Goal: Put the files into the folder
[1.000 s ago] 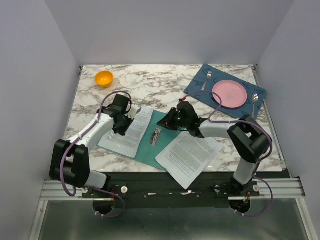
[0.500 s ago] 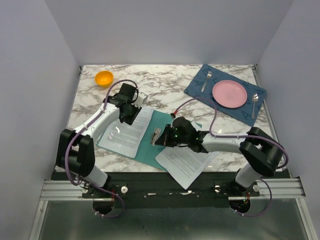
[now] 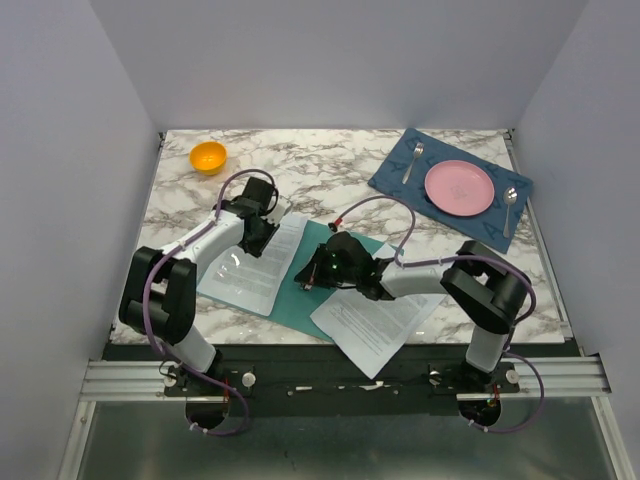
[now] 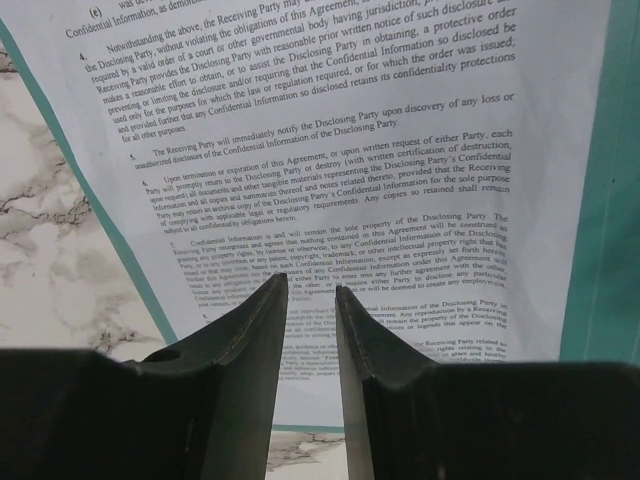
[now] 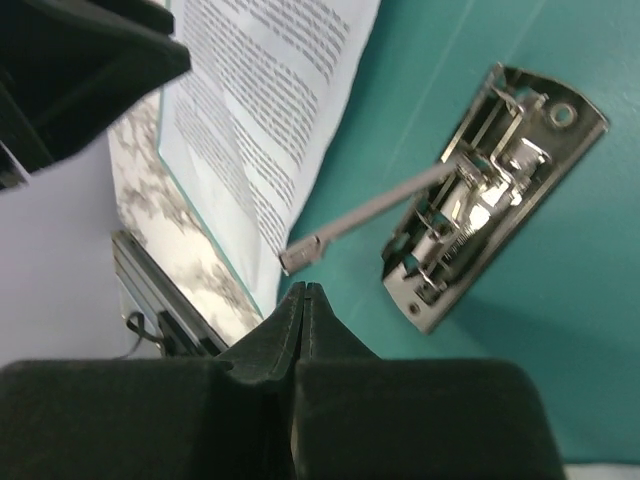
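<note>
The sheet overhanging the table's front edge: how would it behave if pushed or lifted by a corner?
The sheet looks thin and lies flat, so it would probably droop if lifted by a corner. It seems light and likely slides easily over the folder and polished table. Pushed from one edge, it may buckle rather than travel whole.

Marble table (image 3: pixel 320 165) — orange bowl (image 3: pixel 208 157) far left, pink plate (image 3: pixel 459 187) on blue placemat (image 3: pixel 392 180) between fork (image 3: pixel 412 160) and spoon (image 3: pixel 510 208)

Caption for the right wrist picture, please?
Shut right pincer over the green folder, near its metal clip and a printed sheet.
</note>
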`<state>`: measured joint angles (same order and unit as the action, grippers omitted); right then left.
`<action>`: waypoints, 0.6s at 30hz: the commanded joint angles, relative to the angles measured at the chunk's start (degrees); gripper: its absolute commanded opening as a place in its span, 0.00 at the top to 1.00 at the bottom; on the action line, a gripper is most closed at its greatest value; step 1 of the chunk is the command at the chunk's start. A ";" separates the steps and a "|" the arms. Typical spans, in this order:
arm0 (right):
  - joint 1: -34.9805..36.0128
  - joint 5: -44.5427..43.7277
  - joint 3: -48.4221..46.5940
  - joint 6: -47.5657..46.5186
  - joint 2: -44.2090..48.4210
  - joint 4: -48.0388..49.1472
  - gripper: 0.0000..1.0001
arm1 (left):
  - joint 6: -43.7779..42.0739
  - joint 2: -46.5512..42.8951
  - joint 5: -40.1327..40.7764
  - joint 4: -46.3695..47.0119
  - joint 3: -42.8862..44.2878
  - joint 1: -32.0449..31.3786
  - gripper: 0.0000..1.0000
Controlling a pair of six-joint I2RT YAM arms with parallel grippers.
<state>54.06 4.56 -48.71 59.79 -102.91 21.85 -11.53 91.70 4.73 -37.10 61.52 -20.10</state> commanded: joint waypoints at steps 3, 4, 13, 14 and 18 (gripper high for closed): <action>0.34 -7.10 -3.85 4.37 -2.91 2.24 0.96 | -2.18 -0.56 4.58 2.65 -4.38 -0.03 0.62; -0.01 -7.80 -3.94 4.54 -2.82 2.06 0.96 | -2.62 -0.91 4.85 2.91 -5.52 -0.03 0.62; -4.57 -7.38 -3.67 4.99 -1.94 1.10 0.96 | -4.47 -1.35 5.20 3.71 -10.18 -0.03 0.64; -4.93 -7.20 -4.02 4.72 -2.11 0.66 0.96 | -4.47 -1.44 5.03 3.53 -10.36 -0.03 0.64; -6.77 -5.88 -7.09 2.88 -3.87 -2.42 0.96 | -5.08 -2.14 4.32 3.09 -11.77 -0.03 0.65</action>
<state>48.75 -0.60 -52.05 64.42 -105.30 22.00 -15.40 91.09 8.99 -33.87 51.57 -20.10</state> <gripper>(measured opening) 0.042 0.358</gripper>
